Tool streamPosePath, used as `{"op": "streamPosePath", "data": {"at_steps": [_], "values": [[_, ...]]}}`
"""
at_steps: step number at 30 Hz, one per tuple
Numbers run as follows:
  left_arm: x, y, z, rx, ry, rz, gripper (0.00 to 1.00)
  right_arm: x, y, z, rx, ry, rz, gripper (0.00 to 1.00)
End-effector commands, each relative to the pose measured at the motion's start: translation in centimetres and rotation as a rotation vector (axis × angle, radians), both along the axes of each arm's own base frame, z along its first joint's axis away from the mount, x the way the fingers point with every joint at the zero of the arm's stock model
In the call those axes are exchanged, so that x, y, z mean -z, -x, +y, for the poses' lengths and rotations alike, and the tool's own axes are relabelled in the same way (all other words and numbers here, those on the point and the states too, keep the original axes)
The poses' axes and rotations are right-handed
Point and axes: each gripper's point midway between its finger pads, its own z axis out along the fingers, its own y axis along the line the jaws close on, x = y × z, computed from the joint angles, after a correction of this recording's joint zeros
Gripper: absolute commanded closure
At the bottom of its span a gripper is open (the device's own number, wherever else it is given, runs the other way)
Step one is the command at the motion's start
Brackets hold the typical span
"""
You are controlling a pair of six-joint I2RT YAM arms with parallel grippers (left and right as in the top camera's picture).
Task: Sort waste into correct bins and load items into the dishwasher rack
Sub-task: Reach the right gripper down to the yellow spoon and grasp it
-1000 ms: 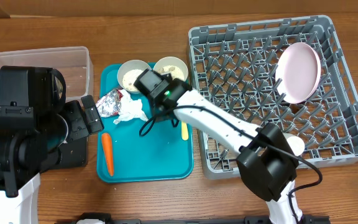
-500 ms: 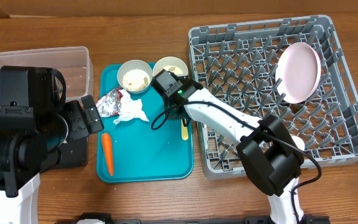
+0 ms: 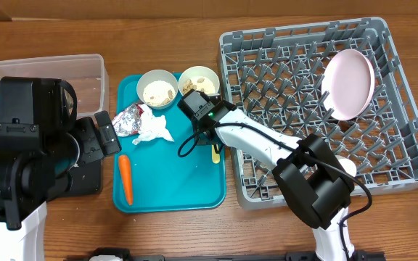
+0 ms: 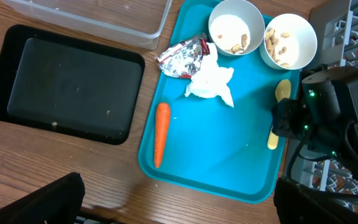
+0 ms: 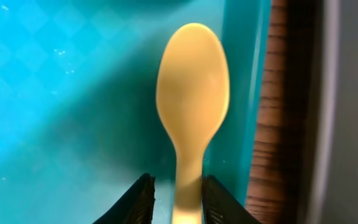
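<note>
Straddling spoon (image 5: 191, 93) handle: right hand (image 5: 179, 182) | axis along tray (image 5: 238, 93) rim | scoop toward bowls (image 3: 157, 88) (image 3: 199, 78)

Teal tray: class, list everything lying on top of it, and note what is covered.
A white bowl and second bowl, both holding scraps, foil wrapper, napkin, carrot, yellow spoon. The right end effector straddles the spoon's handle, covering its middle from above.
</note>
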Motion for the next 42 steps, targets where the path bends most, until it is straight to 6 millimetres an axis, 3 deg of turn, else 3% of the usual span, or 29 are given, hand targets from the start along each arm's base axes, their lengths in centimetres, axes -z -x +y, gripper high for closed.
{"op": "streamPosePath", "data": {"at_steps": [1,9,13,14,15,17,23,24,25,26,27,29,31,37,42], "values": [[-0.2,0.3,0.3,-0.012,-0.003,-0.013,0.00,-0.2,0.4,0.9,-0.008,-0.052,0.013,0.71],[-0.2,0.3,0.3,-0.012,-0.003,-0.012,0.00,0.1,0.6,1.1,-0.015,-0.053,0.020,0.70],[-0.2,0.3,0.3,-0.012,-0.003,-0.012,0.00,0.2,1.3,2.1,-0.099,-0.078,0.052,0.74],[-0.2,0.3,0.3,-0.012,-0.003,-0.012,0.00,0.2,1.4,2.1,-0.098,-0.079,0.052,0.66],[-0.2,0.3,0.3,-0.012,-0.003,-0.012,0.00,0.2,1.3,2.1,-0.098,-0.079,0.052,0.66],[-0.2,0.3,0.3,-0.012,-0.003,-0.012,0.00,0.2,1.4,2.1,-0.098,-0.079,0.053,0.84],[-0.2,0.3,0.3,-0.012,-0.003,-0.012,0.00,0.3,1.5,2.1,-0.100,-0.077,0.056,0.92],[-0.2,0.3,0.3,-0.012,-0.003,-0.012,0.00,0.2,1.5,2.1,-0.100,-0.077,0.056,0.84],[-0.2,0.3,0.3,-0.012,-0.003,-0.012,0.00,0.2,1.5,2.1,-0.101,-0.077,0.056,0.69],[-0.2,0.3,0.3,-0.012,-0.003,-0.012,0.00,0.3,1.6,2.2,-0.103,-0.085,0.064,0.65],[-0.2,0.3,0.3,-0.012,-0.003,-0.012,0.00,0.3,1.9,2.5,-0.108,-0.100,0.080,0.68],[-0.2,0.3,0.3,-0.012,-0.003,-0.012,0.00,0.3,2.5,3.1,-0.120,-0.134,0.111,0.86],[-0.2,0.3,0.3,-0.012,-0.003,-0.012,0.00,0.3,2.4,3.0,-0.116,-0.126,0.103,0.96],[-0.2,0.3,0.3,-0.012,-0.003,-0.012,0.00,0.2,2.0,2.5,-0.107,-0.098,0.080,0.96],[-0.2,0.3,0.3,-0.012,-0.003,-0.012,0.00,-1.5,1.7,2.7,-0.133,-0.086,0.067,0.96]]}}
